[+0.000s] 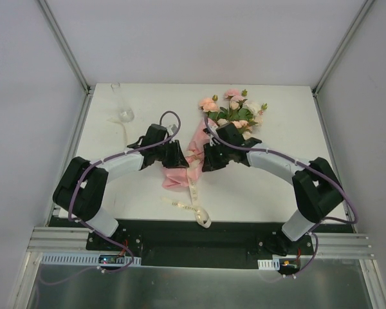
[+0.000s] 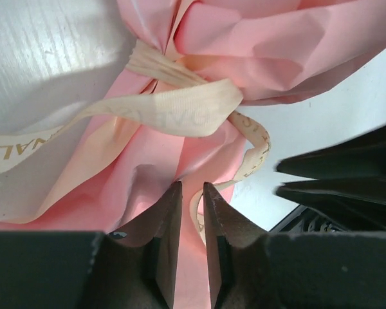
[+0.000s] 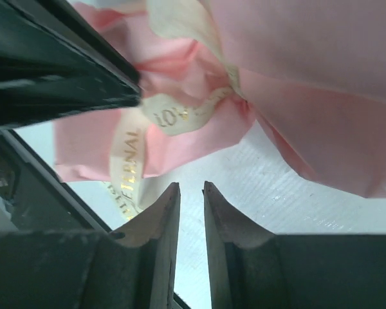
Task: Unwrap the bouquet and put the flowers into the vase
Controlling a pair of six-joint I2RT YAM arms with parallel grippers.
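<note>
Closest to the left wrist lens are the dark fingers (image 2: 168, 219) of my left end effector (image 2: 192, 188), narrowed to a slit but not shut. A strand of the cream ribbon (image 2: 180, 112) hangs into that slit and looks loose rather than pinched. Just beyond the fingertips the ribbon cinches the pink paper (image 2: 276, 38) at a knot (image 2: 145, 61), and my right end effector (image 2: 278, 178) sits off to the right of them. From the right wrist, the right end effector (image 3: 192, 187) shows a similar narrow gap with only bare table (image 3: 244, 187) seen through it, so it holds nothing. The ribbon (image 3: 174, 116) and the gathered paper (image 3: 309, 51) lie just beyond its tips. From above, my left end effector (image 1: 175, 154) and right end effector (image 1: 209, 156) face each other across the waist of the bouquet (image 1: 196, 138). The flowers (image 1: 235, 109) fan out beyond the right one, still wrapped, and the vase (image 1: 122, 109) stands well apart, beyond and to the left of the left one. I judge the step in hand to be loosening the tie. To do it well I should close the left pads fully on that one strand, taking no paper with it. Then I should draw it along its own line away from the knot, while the right end effector steadies the wrap so the flowers do not drag across the table.
</note>
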